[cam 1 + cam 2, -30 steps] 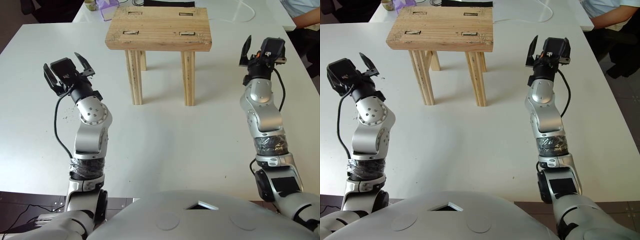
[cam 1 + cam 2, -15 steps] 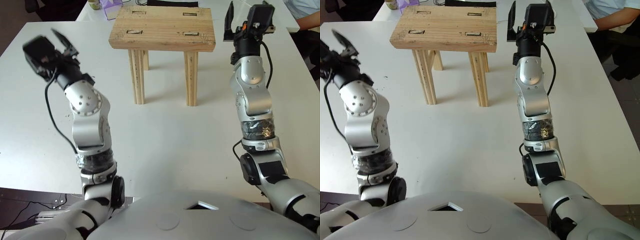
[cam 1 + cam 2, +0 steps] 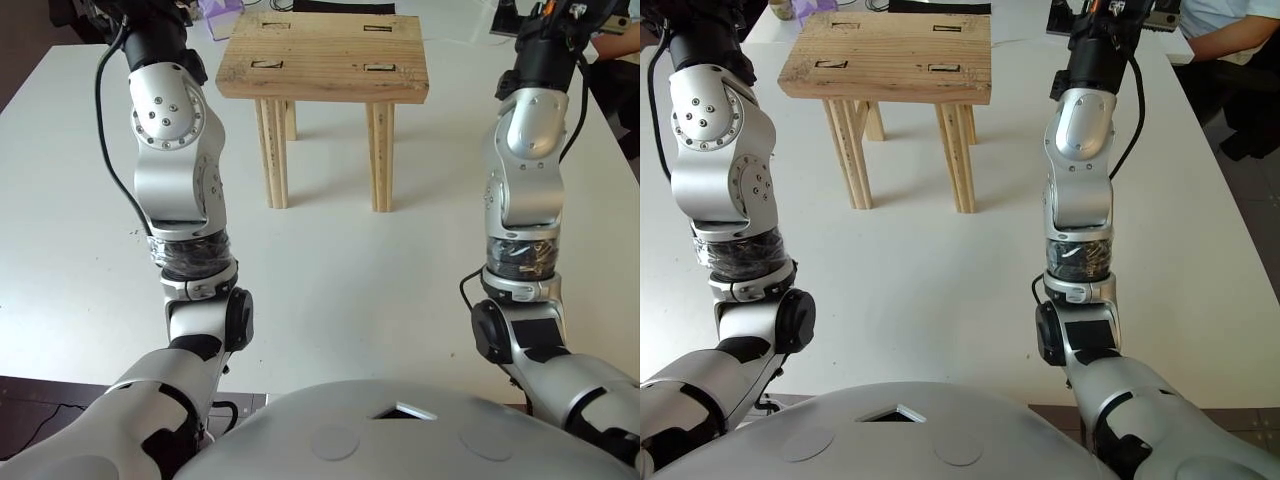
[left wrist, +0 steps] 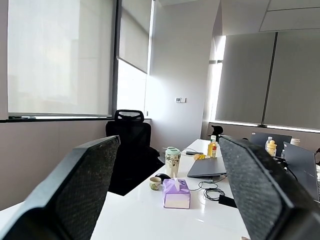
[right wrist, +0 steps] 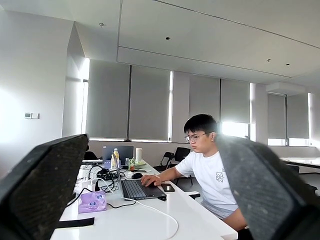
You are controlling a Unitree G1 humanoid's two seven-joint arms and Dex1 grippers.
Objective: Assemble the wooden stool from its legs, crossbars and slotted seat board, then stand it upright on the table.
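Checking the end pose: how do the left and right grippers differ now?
Side: left gripper is held high left of the stool, right gripper high on its right. Facing: left gripper looks toward a purple tissue box, right gripper toward a laptop. Shared: both open, empty, clear of the upright stool.

The top edge cuts off the left arm [image 3: 165, 110] and right arm [image 3: 530, 130] at the wrists; the stool's [image 3: 324, 70] rear legs [image 3: 872, 120] are mostly hidden.

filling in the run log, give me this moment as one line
stool: assembled, upright on table | left pincer: open, empty, held high | right pincer: open, empty, held high | task: looks done
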